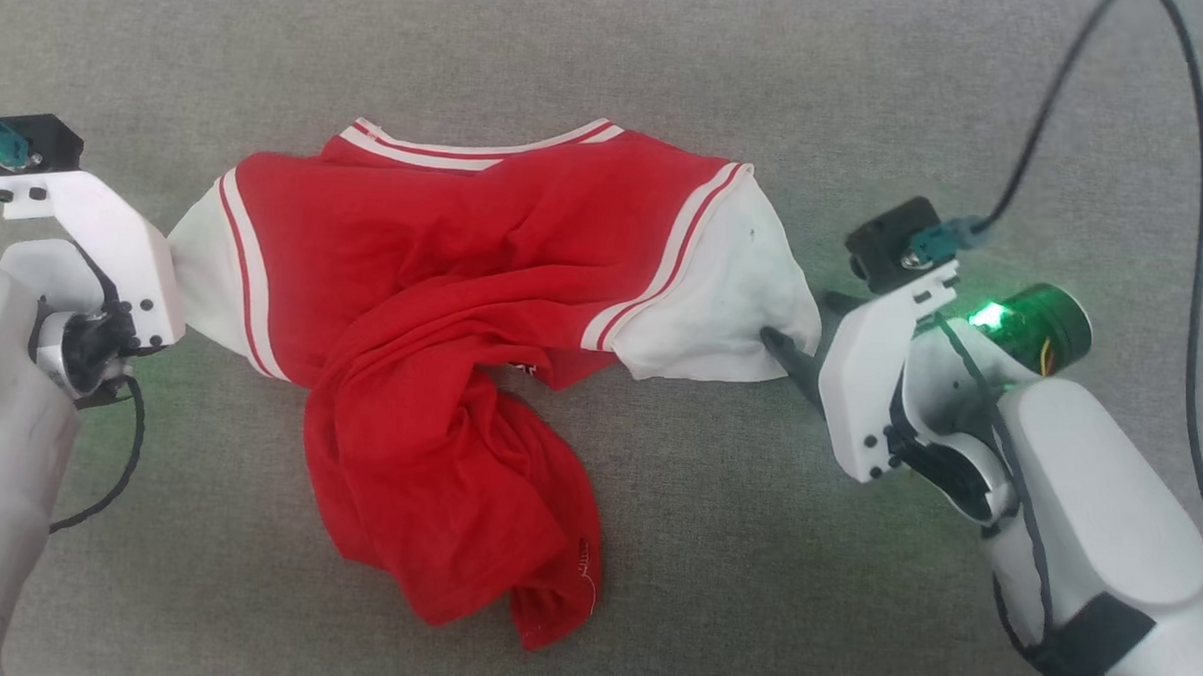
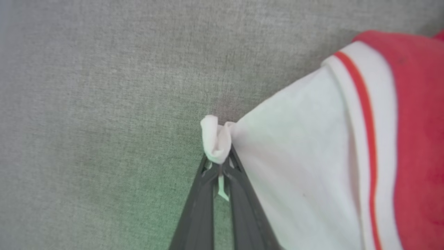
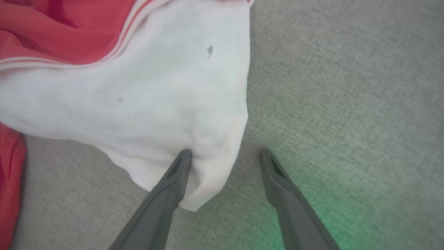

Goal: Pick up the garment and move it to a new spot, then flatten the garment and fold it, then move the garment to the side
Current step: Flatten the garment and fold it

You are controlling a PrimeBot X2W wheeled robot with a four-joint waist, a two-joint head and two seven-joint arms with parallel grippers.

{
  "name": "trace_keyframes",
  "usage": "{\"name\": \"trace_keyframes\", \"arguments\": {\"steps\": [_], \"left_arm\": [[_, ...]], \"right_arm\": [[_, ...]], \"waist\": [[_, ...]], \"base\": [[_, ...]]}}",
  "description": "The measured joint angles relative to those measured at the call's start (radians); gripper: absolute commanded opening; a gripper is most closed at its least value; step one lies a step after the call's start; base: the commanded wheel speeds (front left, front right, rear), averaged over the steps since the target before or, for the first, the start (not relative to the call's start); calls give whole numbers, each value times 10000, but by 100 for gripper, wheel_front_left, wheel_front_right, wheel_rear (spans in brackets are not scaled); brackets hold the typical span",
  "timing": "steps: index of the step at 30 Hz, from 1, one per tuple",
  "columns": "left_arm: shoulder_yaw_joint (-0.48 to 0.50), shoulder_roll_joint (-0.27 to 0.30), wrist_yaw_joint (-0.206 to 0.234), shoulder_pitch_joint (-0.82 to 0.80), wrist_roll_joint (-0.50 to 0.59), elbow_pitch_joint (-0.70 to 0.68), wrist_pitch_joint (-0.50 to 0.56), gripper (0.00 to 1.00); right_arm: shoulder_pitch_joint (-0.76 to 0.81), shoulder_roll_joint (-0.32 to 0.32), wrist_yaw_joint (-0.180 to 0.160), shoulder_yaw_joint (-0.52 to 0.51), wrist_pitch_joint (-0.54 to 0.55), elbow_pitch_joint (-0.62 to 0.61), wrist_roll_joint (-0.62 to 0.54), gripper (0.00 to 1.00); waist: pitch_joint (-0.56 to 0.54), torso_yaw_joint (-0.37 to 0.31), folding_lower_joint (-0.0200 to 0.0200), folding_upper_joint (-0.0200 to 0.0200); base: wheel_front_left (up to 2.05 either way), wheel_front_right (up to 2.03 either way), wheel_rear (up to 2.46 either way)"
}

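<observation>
As the head view frames it, step in hand: taking hold of the garment [image 1: 444, 272] for the pick-up, with one grip made and the other not yet.
Head view, garment: on the grey surface [image 1: 770, 84], with its shoulders spread wide and its red body twisted into a rumpled heap below the striped neckline [image 1: 468, 153].
Head view, grippers: the left gripper [image 1: 159, 263] is at the garment's left sleeve [image 1: 198, 274] and the right gripper [image 1: 797, 320] at its right sleeve [image 1: 723, 292].
Left wrist view, jaws: the left gripper [image 2: 219, 163] is clenched on a small rolled tip of the white sleeve, and the cloth fans out from the pinch toward the garment's red-and-white trim.
Left wrist view, texture: thin, soft knit on a coarse-woven, matt surface.
Right wrist view, jaws: the right gripper [image 3: 225, 154] is spread wide and holds nothing. One finger [image 3: 173, 177] presses on the garment's sleeve corner and the other rests on bare grey beside it.
Right wrist view, sleeve: limp, faintly dimpled and marked by a dark speck [image 3: 210, 51].
Next move, likely: close the right jaws on the hem between them and gather enough cloth. Then raise both ends evenly so the twisted red body hangs free.
</observation>
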Motion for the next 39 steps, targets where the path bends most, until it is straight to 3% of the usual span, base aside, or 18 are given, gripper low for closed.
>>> {"name": "trace_keyframes", "arguments": {"steps": [1,11,25,39], "left_arm": [[17,-42,12,-14,-27,38,-29,0],[52,-90,104,-278,-98,105,-146,0],[-349,485,-198,-1492,320,-918,188,0],[-163,692,-176,-2779,228,-1900,483,0]], "right_arm": [[-94,33,0,48,-2,98,79,0],[-770,-176,4,13,-587,750,558,0],[-2402,-723,4,-788,-1300,746,1014,0],[-4274,-874,4,-1035,-1931,1292,1168,0]], "waist": [[-5,12,0,0],[-512,-37,0,0],[-2337,-390,0,0],[-3793,-891,0,0]], "base": [[0,0,0],[0,0,0],[0,0,0],[0,0,0]]}}
